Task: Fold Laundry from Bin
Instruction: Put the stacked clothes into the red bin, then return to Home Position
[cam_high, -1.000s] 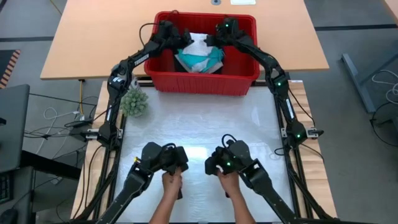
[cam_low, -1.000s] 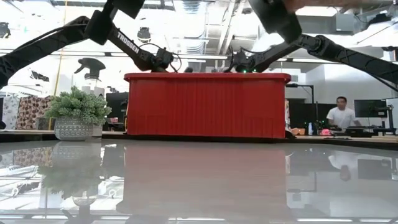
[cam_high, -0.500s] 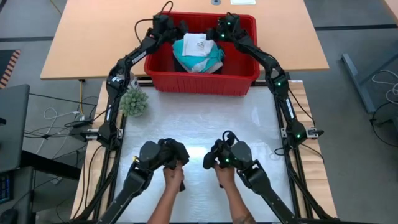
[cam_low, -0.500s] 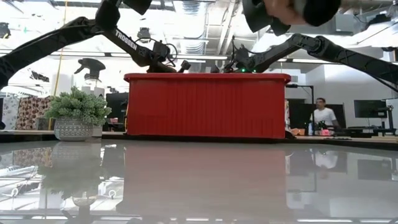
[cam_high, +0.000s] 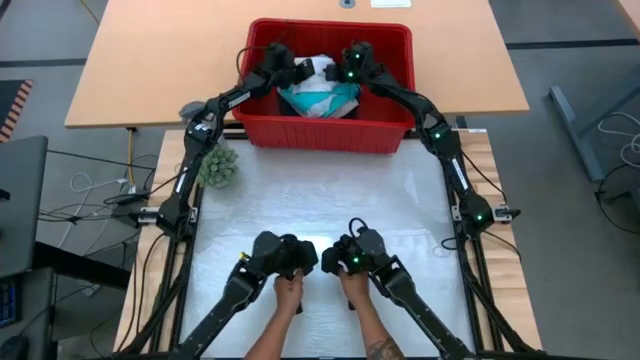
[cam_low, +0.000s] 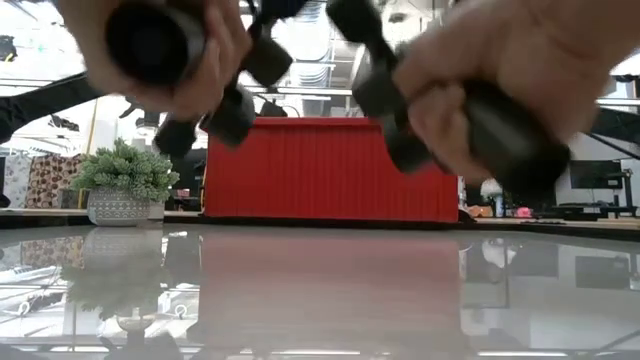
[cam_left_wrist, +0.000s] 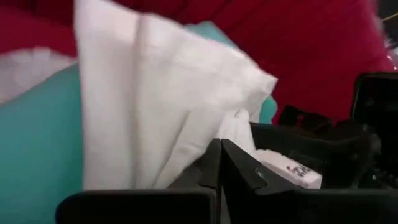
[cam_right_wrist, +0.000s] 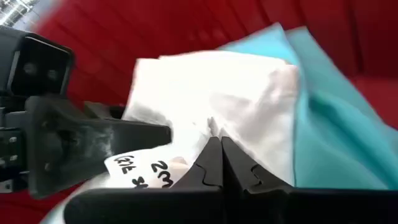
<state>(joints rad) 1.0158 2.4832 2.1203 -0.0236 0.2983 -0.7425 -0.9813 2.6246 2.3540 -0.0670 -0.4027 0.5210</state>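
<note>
Reaching over the table (cam_high: 320, 195) into the red bin (cam_high: 330, 132), both arms are at the putting-in step. The teal garment (cam_high: 335, 98) lies in it beneath a white garment (cam_high: 322, 70). The left hand (cam_high: 293, 70) and right hand (cam_high: 345, 68) are each pinched together on that white cloth; next, I judge, comes its release in the bin.

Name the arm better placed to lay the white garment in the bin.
Neither clearly: left gripper and right gripper are both shut on the white garment inside the bin.
</note>
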